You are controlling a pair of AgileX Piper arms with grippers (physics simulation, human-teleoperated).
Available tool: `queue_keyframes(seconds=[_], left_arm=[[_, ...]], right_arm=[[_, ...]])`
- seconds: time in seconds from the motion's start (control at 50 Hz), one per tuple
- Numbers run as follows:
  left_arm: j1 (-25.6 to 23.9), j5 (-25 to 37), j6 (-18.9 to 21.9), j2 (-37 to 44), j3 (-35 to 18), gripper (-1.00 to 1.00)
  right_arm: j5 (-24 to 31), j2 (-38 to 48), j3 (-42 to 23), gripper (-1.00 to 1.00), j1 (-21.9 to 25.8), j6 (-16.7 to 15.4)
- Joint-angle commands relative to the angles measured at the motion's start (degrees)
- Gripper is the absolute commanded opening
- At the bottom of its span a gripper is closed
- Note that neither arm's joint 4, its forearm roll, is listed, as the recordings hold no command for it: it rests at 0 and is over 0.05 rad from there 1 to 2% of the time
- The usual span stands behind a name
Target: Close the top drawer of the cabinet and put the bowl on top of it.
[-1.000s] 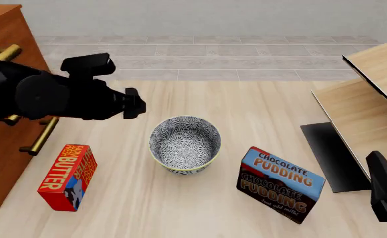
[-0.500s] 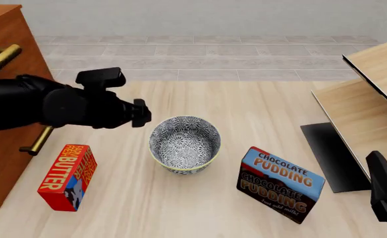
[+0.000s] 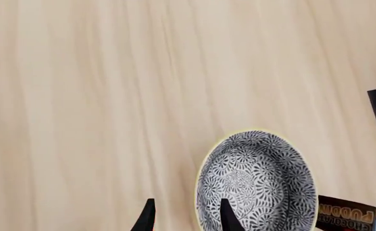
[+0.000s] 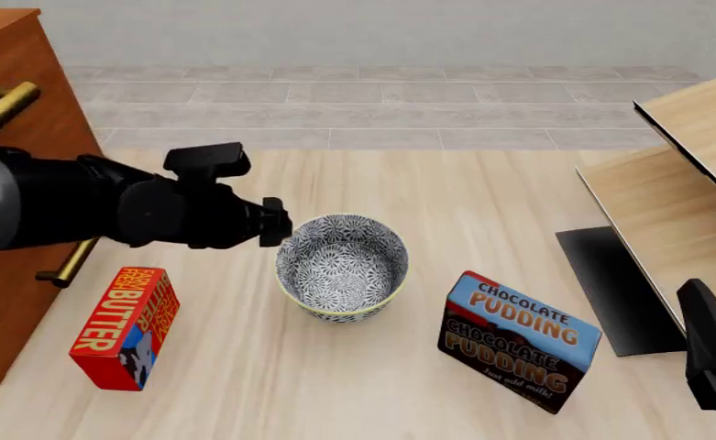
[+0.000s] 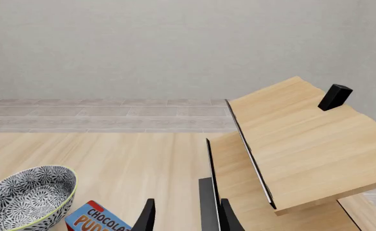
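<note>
Pale wood planking forms the table (image 4: 456, 202) on which everything is set, with a band of grey floor tiles and a plain grey wall seen beyond it. At the middle of this surface the bowl (image 4: 342, 267) is found, upright, white with a dark blue-grey floral pattern and a thin yellowish rim; it is also seen in the left wrist view (image 3: 257, 183) and in the right wrist view (image 5: 27, 198). Just beside the bowl's left rim the left gripper (image 4: 274, 222) is held, its black arm reaching in from the cabinet side. In the left wrist view its fingertips (image 3: 225, 215) are seen apart, one over the bowl's rim and the other over bare table; nothing is clamped between them. Left of the bowl, past the arm, the cabinet (image 4: 9, 73) stands, reddish-brown, with a brass bar handle (image 4: 1, 108) showing above the arm. Whether the top drawer is pushed fully in cannot be told. Nearer the camera than the bowl, a red butter box (image 4: 124, 327) stands to its left and a chocolate pudding box (image 4: 519, 340) to its right. Well right of the bowl, pale light-wood furniture (image 4: 688, 183) with black edging is seen. The right gripper (image 5: 182, 215) is held low beside that furniture, its fingers slightly apart and empty.
</note>
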Motion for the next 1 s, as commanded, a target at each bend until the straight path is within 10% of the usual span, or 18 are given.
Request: queue_keyframes(seconds=[0.02, 1.0], left_arm=[[0.0, -1.5, -0.4, 2.2, 0.0, 1.00], [-1.5, -5.1, -0.9, 7.5, 0.3, 1.00]], right_arm=[[0.2, -0.3, 0.0, 1.00, 0.0, 0.0], [0.2, -0.3, 0.0, 1.00, 0.0, 0.0]])
